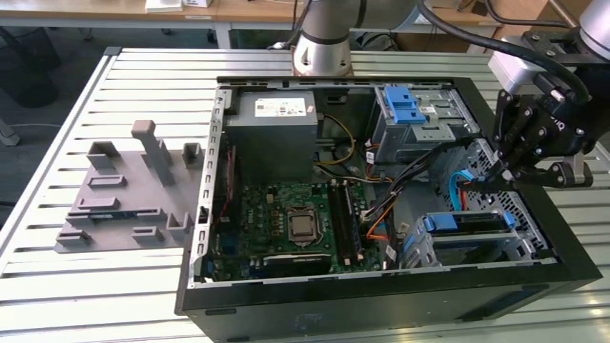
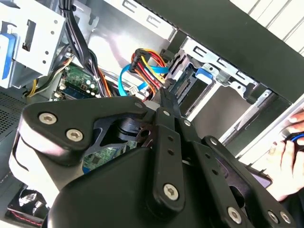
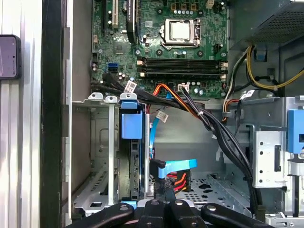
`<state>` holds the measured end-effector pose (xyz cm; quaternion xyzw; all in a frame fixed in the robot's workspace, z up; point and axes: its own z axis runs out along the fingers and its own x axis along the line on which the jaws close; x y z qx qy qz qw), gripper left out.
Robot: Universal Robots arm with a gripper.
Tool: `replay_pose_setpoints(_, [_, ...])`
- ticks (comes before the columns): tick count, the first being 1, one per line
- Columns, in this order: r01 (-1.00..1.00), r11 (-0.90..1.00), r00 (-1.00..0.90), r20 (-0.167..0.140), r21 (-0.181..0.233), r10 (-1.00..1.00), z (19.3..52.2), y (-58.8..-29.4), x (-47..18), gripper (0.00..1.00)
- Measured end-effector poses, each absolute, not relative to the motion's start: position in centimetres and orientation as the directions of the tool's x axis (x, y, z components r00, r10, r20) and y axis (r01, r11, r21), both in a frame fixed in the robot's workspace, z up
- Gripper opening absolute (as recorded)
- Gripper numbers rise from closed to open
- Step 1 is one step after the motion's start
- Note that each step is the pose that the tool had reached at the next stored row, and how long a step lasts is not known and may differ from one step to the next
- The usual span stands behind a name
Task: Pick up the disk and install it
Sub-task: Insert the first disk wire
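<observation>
The disk sits inside the lower drive cage of the open computer case (image 1: 572,268), near the exterior view's right. Its blue carrier frame (image 1: 467,223) shows from above. In the first wrist view the disk (image 3: 136,171) stands edge-on in the cage under the blue carrier handle (image 3: 131,126). My gripper (image 1: 502,179) hangs just beyond the cage, over the blue data cable (image 3: 176,166) and the red and orange power wires (image 2: 149,64). Its fingertips (image 2: 166,97) are together with nothing between them, pointing at the disk's connector end. The gripper is apart from the disk.
A second grey cage with a blue latch (image 1: 405,107) stands at the back of the case, beside the power supply (image 1: 276,121). The motherboard (image 1: 296,221) lies open. A grey fixture (image 1: 128,193) rests on the slatted table. A person's hand (image 2: 289,161) is outside the case wall.
</observation>
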<state>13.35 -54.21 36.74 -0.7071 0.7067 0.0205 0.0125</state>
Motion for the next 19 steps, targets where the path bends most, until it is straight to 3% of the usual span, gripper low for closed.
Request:
replay_pose_setpoints(11, [-1.000,-0.001,0.001,-0.046,0.011,-0.999,36.70,-54.20,13.36,0.11])
replay_pose_setpoints(12, [-1.000,-0.001,0.001,-0.046,0.010,-0.999,36.68,-54.20,13.35,0.18])
replay_pose_setpoints(19, [-1.000,-0.001,0.001,-0.041,0.004,-0.999,36.20,-54.20,13.34,0.19])
